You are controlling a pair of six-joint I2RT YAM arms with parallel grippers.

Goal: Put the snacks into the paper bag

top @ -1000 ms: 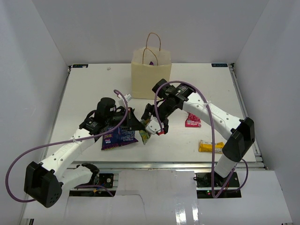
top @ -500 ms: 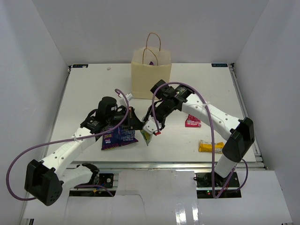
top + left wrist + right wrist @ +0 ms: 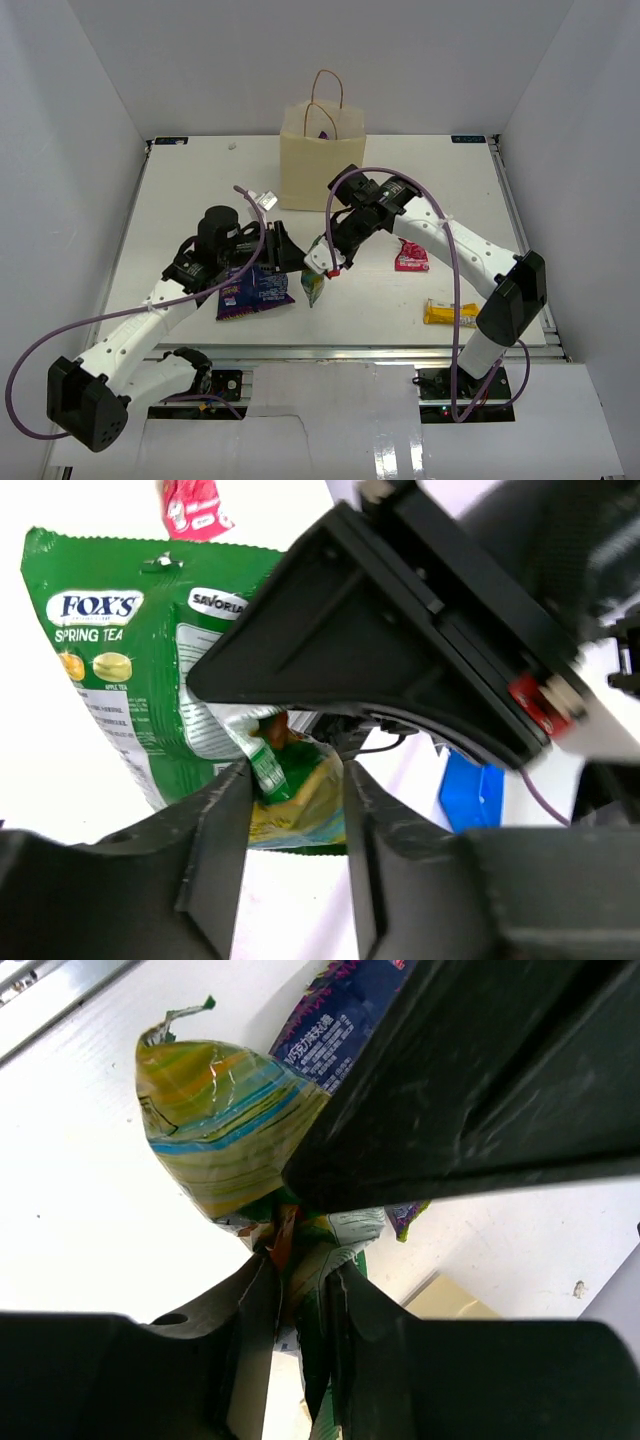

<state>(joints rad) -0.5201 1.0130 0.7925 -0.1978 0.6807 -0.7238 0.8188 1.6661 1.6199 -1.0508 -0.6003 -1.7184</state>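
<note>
**Handover of a packet near the counter's centre.** The left hand (image 3: 295,780) had its fingers spread, straddling the crumpled lower edge of the glossy green film candy packet (image 3: 110,670) without visibly pinching it. Beneath that hand, the large blue-purple foil snack bag (image 3: 255,293) lay flat on the white counter (image 3: 190,190). The green packet hung just right of it, well above the counter, from the right hand (image 3: 300,1265), which was clamped on its puckered top.

For a clean step, the left hand should probably back off leftward with its fingers apart. The right hand could then lift until the dangling packet clears the rim and handles, and let go only over the mouth.

The film looked slick, limp and crinkled, so it was likely to swing. Far of the hands stood the upright tan kraft paper bag (image 3: 322,165), stiff-walled but light, with its twisted loop handles arched over the opening; a knock might tip it. To the right lay the small pink packet (image 3: 411,261) and, nearer, the yellow wrapped bar (image 3: 447,313), both flat.
</note>
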